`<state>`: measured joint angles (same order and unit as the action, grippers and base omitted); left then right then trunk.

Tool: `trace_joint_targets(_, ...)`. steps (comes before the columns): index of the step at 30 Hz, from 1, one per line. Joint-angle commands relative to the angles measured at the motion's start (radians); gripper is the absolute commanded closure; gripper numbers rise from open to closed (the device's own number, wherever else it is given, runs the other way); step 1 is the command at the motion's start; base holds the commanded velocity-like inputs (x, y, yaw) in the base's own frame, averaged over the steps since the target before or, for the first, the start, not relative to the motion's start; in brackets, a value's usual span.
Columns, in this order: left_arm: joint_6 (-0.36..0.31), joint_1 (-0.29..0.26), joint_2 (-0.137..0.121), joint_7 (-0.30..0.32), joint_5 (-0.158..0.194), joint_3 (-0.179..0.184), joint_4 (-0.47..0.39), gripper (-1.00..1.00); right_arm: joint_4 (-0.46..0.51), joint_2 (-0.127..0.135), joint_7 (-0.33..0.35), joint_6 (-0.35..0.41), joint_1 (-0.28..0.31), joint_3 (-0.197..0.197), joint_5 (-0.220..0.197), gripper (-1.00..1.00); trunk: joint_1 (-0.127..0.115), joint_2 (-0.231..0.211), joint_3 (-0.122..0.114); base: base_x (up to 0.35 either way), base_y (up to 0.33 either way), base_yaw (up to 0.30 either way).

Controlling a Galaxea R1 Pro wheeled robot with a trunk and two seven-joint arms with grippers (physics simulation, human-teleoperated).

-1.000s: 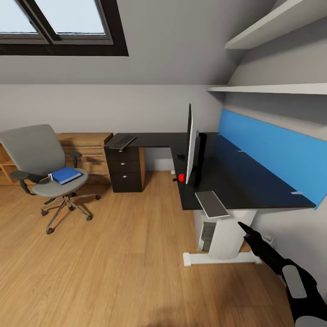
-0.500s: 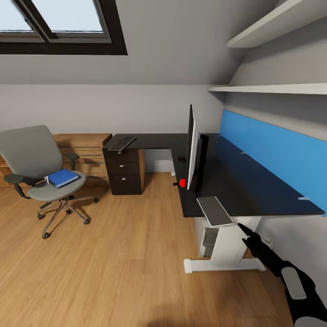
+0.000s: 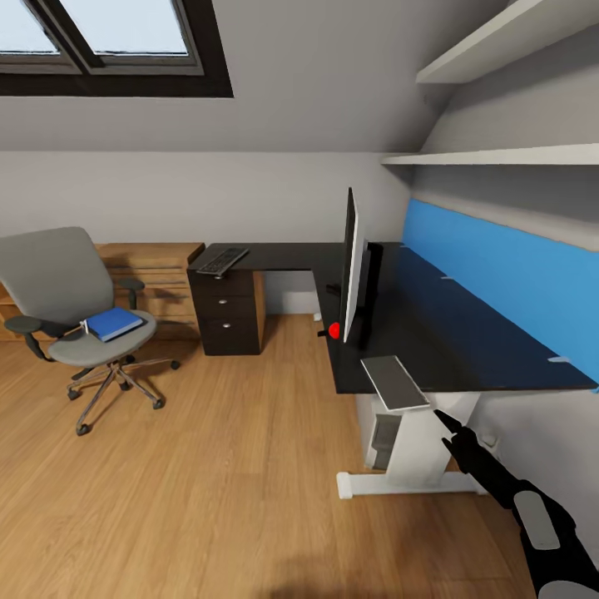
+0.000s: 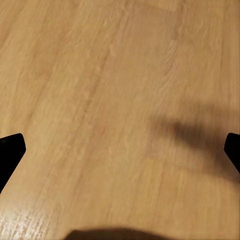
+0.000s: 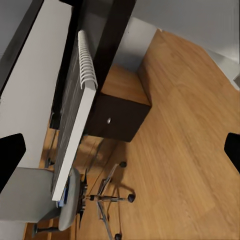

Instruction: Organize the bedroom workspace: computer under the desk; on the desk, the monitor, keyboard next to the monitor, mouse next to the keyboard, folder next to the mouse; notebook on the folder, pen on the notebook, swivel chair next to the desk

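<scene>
Head view: monitor (image 3: pixel 350 264) upright on desk (image 3: pixel 466 349); notebook (image 3: pixel 395 383) at desk's near edge; keyboard (image 3: pixel 220 260) on far wing; folder (image 3: pixel 113 324) on swivel chair (image 3: pixel 75 312), well apart from desk. Left wrist: left gripper (image 4: pixel 120 150) jaws wide apart, empty, over wood floor (image 4: pixel 100 100). Right wrist: right gripper (image 5: pixel 120 155) wide apart, empty, near notebook's spiral edge.

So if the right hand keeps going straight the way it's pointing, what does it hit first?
Most likely the grey notebook overhanging the desk edge: the right hand is about level with it, pointing slightly down. Depth is uncertain, so it could slip past underneath.

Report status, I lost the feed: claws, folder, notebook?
Both claws open, empty; right claw near the desk edge. Folder on chair. Notebook overhangs desk edge.
</scene>
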<state>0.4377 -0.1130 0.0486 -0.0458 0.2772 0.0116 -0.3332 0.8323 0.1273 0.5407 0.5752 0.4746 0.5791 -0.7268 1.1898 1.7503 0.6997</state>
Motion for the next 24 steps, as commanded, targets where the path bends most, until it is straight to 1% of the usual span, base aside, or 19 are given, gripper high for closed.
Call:
trace_joint_targets(1, 0.003, 0.000, 0.000, -0.005, -0.001, 0.001, 0.000, -1.00, 0.000, -0.001, 0.001, 0.008, 0.001, 0.002, -0.005, -1.00, 0.004, 0.008, 0.004, 0.000, 0.000, 0.000)
trace_joint_targets(2, 0.003, 0.000, 0.000, -0.005, -0.001, 0.001, 0.000, -1.00, 0.000, -0.001, 0.002, 0.008, 0.001, 0.002, -0.005, -1.00, 0.008, 0.015, 0.007, 0.000, 0.000, 0.000)
trace_joint_targets(9, 0.003, 0.000, 0.000, -0.005, -0.001, 0.001, 0.000, -1.00, 0.000, -0.005, 0.005, 0.007, 0.001, -0.003, -0.005, -1.00, 0.008, 0.015, 0.007, 0.000, 0.000, 0.000)
trace_joint_targets(13, 0.003, 0.000, -0.001, -0.006, -0.001, 0.001, 0.000, -1.00, 0.001, -0.016, 0.007, 0.003, 0.001, -0.012, -0.005, -1.00, 0.008, 0.015, 0.007, 0.000, 0.000, 0.000)
trace_joint_targets(15, 0.003, 0.000, -0.001, -0.005, -0.001, 0.001, 0.000, -1.00, 0.003, -0.028, 0.009, 0.001, 0.001, -0.024, -0.004, -1.00, 0.008, 0.015, 0.007, 0.000, 0.000, 0.000)
trace_joint_targets(17, 0.003, 0.000, -0.002, -0.005, -0.001, 0.001, 0.000, -1.00, 0.005, -0.033, 0.013, 0.000, 0.001, -0.033, -0.004, -1.00, 0.008, 0.015, 0.007, 0.000, 0.000, 0.000)
trace_joint_targets(24, 0.003, 0.000, -0.002, -0.005, -0.001, 0.002, 0.000, -1.00, 0.008, -0.041, 0.056, -0.002, 0.001, -0.073, -0.003, -1.00, 0.008, 0.015, 0.007, 0.000, 0.000, 0.000)
